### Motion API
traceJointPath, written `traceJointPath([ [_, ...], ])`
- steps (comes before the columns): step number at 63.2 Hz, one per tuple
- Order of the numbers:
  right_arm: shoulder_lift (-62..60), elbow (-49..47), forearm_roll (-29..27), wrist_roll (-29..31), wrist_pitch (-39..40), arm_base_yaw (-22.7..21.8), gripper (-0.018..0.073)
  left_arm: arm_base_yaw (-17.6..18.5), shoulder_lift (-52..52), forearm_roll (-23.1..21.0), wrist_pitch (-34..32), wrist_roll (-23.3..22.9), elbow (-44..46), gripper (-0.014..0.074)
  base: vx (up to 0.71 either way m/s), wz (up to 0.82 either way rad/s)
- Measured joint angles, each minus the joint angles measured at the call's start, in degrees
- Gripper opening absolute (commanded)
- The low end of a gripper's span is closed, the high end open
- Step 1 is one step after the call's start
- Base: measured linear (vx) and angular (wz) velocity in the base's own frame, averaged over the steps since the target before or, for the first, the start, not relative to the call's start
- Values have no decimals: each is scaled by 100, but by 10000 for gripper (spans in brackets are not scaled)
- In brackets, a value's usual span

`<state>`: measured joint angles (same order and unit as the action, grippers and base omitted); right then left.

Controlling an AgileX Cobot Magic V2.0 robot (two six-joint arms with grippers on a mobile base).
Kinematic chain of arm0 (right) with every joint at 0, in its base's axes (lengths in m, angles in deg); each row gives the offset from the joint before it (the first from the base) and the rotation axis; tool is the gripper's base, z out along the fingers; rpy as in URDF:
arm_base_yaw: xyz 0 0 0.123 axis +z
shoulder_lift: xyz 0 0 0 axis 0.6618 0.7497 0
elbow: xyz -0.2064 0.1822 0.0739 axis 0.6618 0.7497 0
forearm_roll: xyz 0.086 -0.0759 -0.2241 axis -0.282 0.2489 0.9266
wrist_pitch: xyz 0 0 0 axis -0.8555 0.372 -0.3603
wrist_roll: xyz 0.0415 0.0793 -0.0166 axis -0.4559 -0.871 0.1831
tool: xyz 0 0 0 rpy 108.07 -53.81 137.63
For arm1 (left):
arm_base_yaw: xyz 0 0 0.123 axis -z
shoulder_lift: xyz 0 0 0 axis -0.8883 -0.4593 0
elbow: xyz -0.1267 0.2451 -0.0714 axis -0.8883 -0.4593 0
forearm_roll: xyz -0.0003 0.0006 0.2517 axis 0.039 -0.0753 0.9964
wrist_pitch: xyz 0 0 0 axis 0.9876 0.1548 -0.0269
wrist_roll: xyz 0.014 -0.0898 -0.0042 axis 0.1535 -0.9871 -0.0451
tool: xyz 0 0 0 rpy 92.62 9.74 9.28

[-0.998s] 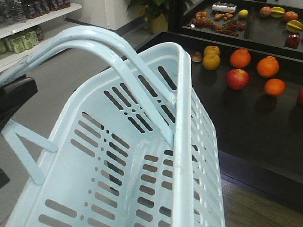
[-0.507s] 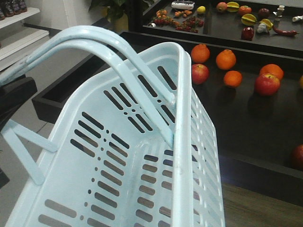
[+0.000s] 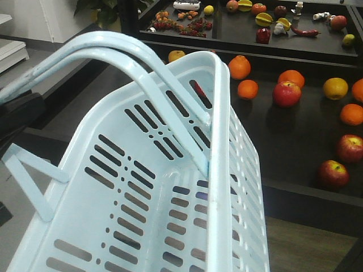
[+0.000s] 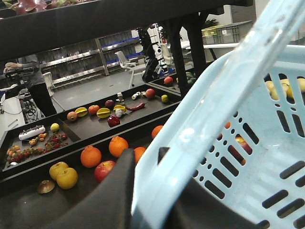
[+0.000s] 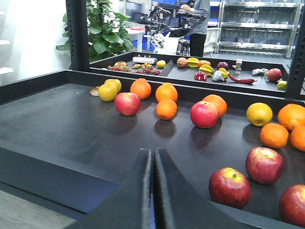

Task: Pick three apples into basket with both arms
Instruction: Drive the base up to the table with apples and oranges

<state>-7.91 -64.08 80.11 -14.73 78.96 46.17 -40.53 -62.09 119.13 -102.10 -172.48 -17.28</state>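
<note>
The pale blue basket (image 3: 170,187) fills the front view, tilted, with nothing inside it. My left gripper (image 4: 147,157) is shut on the basket's hoop handle (image 4: 214,109). On the black table beyond it lie red apples (image 3: 287,93), two more of them (image 3: 350,148) (image 3: 333,173) near the right edge. In the right wrist view my right gripper (image 5: 152,152) is shut and holds nothing, low over the table's front edge. Several apples show there; the nearest apple (image 5: 229,187) is to its right, others (image 5: 204,114) (image 5: 127,103) farther back.
Oranges (image 3: 239,67) and yellow fruits (image 3: 335,88) lie among the apples on the black table (image 5: 62,124). A raised rim divides off a rear tray (image 3: 238,28) of small fruit and vegetables. A potted plant (image 5: 102,36) and shelving stand behind.
The front view has swung right along the table: the shelves at left have mostly gone, and more apples and oranges have come in at right. The basket keeps its place in the view.
</note>
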Motion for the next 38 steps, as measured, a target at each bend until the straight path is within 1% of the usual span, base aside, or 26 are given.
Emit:
traceJointPath([
  [38,0,0,0,0,0,0,-8,0,0,0,0,0,0,-6,0,2],
])
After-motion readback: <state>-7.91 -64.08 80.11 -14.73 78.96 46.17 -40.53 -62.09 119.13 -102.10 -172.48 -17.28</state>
